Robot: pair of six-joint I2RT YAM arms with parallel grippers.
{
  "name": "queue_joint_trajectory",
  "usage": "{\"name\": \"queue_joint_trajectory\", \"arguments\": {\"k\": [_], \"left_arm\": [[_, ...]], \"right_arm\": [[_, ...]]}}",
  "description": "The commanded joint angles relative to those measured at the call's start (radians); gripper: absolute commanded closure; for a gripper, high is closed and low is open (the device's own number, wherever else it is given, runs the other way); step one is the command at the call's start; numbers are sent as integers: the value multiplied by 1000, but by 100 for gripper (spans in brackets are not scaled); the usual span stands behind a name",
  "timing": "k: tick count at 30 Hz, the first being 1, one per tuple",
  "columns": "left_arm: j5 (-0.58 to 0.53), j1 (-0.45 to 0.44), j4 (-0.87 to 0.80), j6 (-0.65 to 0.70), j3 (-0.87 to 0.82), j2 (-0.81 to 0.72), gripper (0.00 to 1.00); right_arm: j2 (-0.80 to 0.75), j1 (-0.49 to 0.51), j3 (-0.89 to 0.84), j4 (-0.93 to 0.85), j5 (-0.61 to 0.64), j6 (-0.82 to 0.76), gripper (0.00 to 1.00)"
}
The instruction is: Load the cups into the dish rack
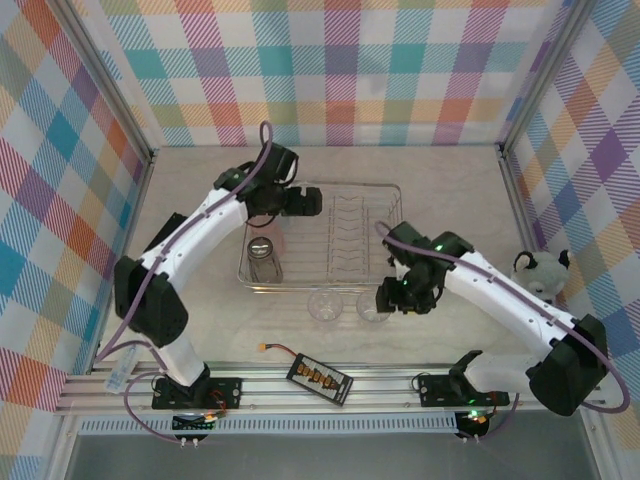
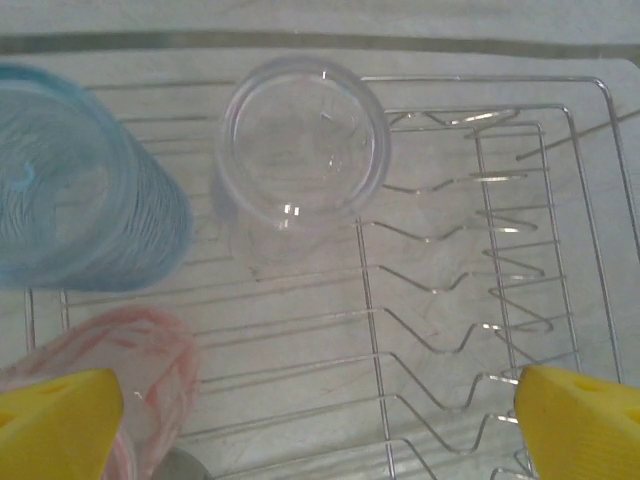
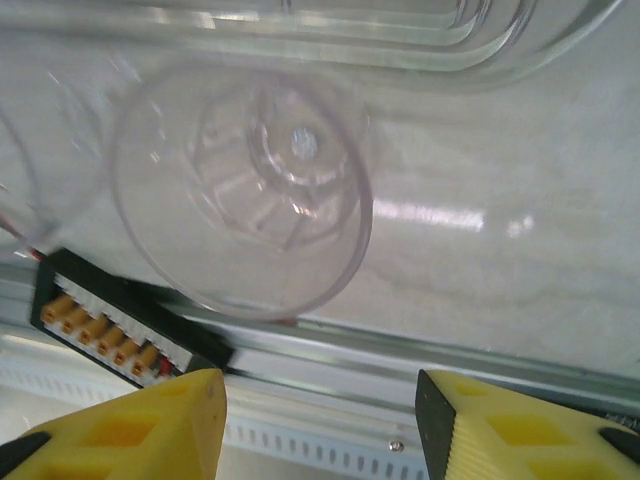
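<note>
Step in hand: pick-up of a cup off the table. Right gripper (image 3: 318,400), jaws apart and empty, hangs just short of a clear plastic tumbler (image 3: 240,190) standing on the pale table (image 3: 520,150) in front of the rectangular wire dish rack (image 1: 360,215). A second clear tumbler (image 1: 325,305) stands beside it. Left gripper (image 2: 320,430), jaws wide and empty, hovers over the rack. Count in rack, four: blue translucent tumbler (image 2: 80,180), racked clear tumbler (image 2: 300,140), pink translucent tumbler (image 2: 110,380), smoky grey tumbler (image 1: 265,258). On table, two. Next move, by my judgement: straddle the near tumbler's wall, close gently, lift it over the rack's rim.
</note>
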Motion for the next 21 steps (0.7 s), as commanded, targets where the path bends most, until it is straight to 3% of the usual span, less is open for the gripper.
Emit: {"name": "queue_joint_trajectory", "arguments": {"k": [1,6,11,21], "left_arm": [[25,-4,216,-61,-145,-156,0],[40,-4,384,-88,-344,-327,0],[35,-4,509,-108,-487,-438,0],[31,-4,518,-147,-573,-485,0]], "right_arm": [[1,26,-47,24,50,118,48],[11,54,-28,54,155,151,51],[76,55,-39,133,143,142,53],[160,74,-32,180,165,120,65]]}}
